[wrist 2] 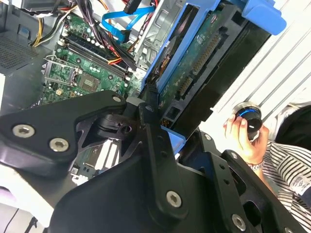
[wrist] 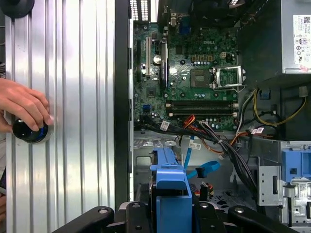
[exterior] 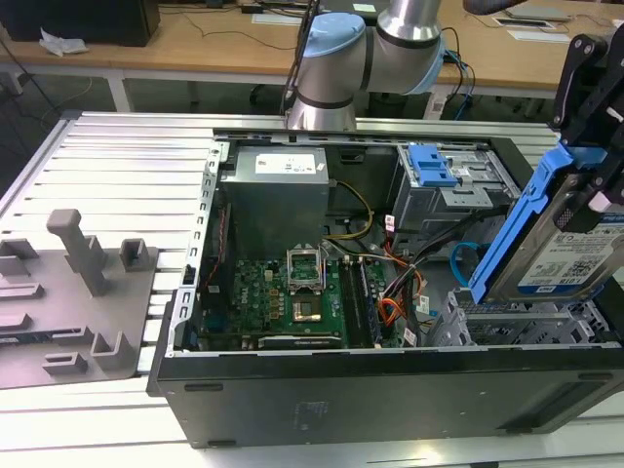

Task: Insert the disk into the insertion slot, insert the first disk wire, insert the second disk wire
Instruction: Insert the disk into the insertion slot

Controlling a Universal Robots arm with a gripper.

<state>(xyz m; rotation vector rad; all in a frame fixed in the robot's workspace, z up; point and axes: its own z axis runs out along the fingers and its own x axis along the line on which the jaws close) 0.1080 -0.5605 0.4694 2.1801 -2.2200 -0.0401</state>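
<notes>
The claw [exterior: 597, 180] grips the disk [exterior: 570, 249] by its blue frame, holding it tilted just above the insertion slot [exterior: 517, 324] at the exterior view's right of the open computer case [exterior: 390, 390]. A person's hand [wrist: 22, 104] rests on a round knob [wrist: 29, 133] on the ribbed bench [wrist: 82, 121].

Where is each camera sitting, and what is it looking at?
Exterior view: stands off the arm, outside the open computer case, looking down into it; shows the arm and the disk, held up tilted.
First wrist view: rides on the arm, looks past the gripper at the motherboard; a person's hand grips a knob.
Second wrist view: also on the arm, looks along the gripper's black links at the disk's underside.
Shared: both wrist views show hand, knob, disk and motherboard.
</notes>
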